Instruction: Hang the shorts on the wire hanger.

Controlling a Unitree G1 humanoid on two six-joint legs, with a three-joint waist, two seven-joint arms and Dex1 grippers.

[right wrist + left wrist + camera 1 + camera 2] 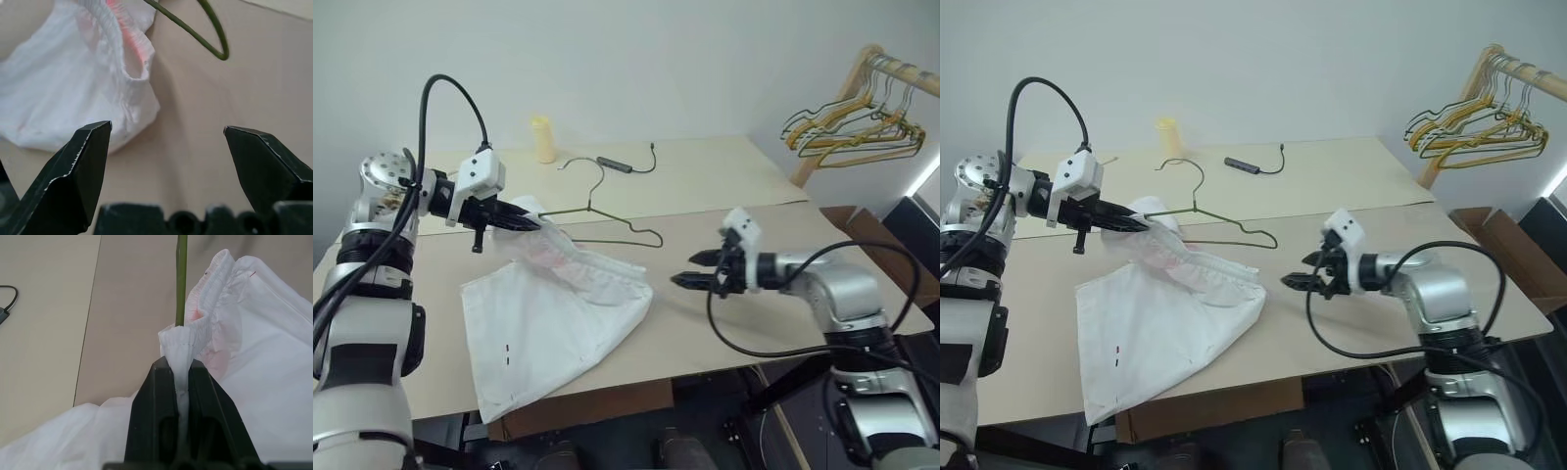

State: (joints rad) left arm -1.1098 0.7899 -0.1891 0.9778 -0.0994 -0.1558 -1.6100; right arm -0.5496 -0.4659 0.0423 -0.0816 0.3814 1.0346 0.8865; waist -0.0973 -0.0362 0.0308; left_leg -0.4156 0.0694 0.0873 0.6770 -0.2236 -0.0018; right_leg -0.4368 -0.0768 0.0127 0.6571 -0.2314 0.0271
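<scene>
A: Where do the shorts (553, 318) lie, and what holds them?

B: They lie spread on the bench (724, 323), legs toward the near edge. The left claw (533, 223) is clamped on a fold of the gathered waistband, lifting that corner clear of the bench. In the left wrist view the cloth is pinched between the two black fingers (151, 416), and pink tint shows along the elastic.

A: And the wire hanger (607, 217)?

B: It is held up off the bench by the left claw, hook pointing toward the far side. One end of its lower bar runs in under the raised waistband beside the left claw; its other corner sticks out bare above the bench, to the right of the cloth.

A: State of the right claw (697, 270)?

B: Its fingers stand wide apart and hold nothing. It hovers over the bench to the right of the shorts, pointing toward them, apart from both cloth and wire.

A: Other items?

B: A yellow cup (543, 139) and a dark cable (626, 164) sit at the far side; coloured hangers (852, 132) hang on a wooden rail (901, 70) at right.
</scene>
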